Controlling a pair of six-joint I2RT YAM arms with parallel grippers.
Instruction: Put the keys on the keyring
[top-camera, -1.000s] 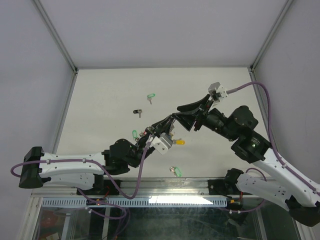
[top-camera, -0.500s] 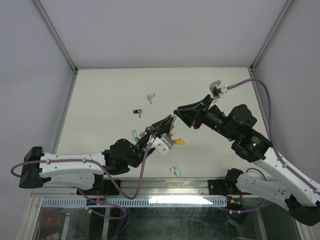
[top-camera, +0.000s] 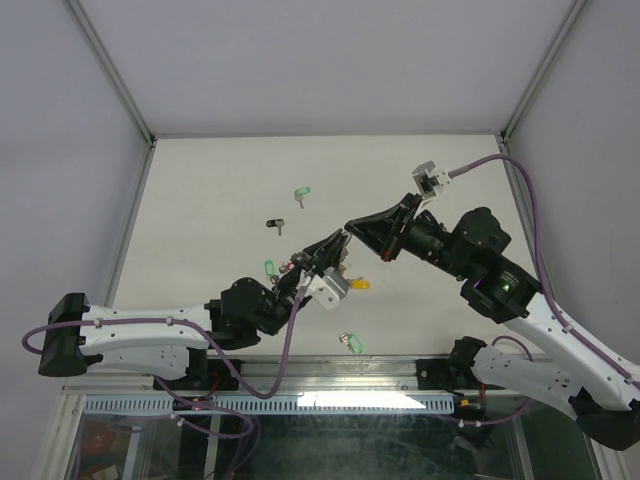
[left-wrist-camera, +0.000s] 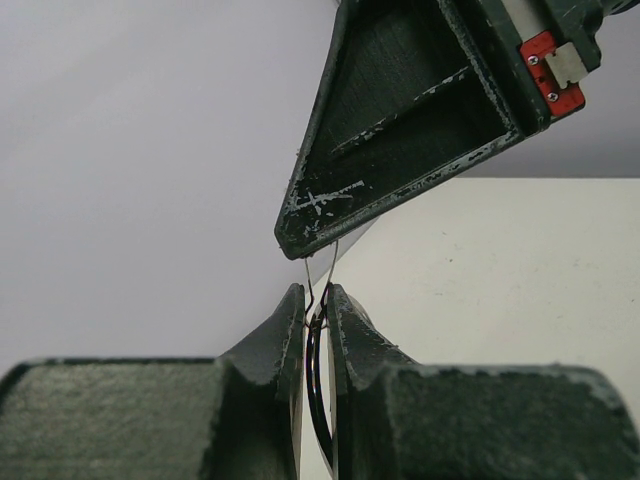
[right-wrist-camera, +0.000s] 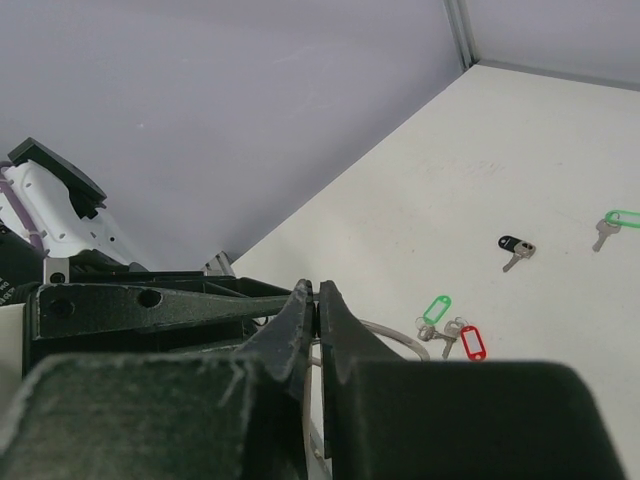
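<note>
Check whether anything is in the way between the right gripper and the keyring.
Nothing visible does. The right gripper has its closed tips directly on the wire of the keyring, just above where the left gripper pinches it.

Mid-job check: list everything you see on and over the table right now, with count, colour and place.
far green key: one, green tag, table's far middle
black key: one, black tag, left of centre
near green key: one, green tag, near edge
yellow key: one, yellow tag, beside left wrist
keyring: one, silver wire, held between both grippers
key tags: two, green and red, on table, left of the gripper tips
table: one, off-white
left gripper: black, shut on keyring
right gripper: black, shut on keyring
</note>
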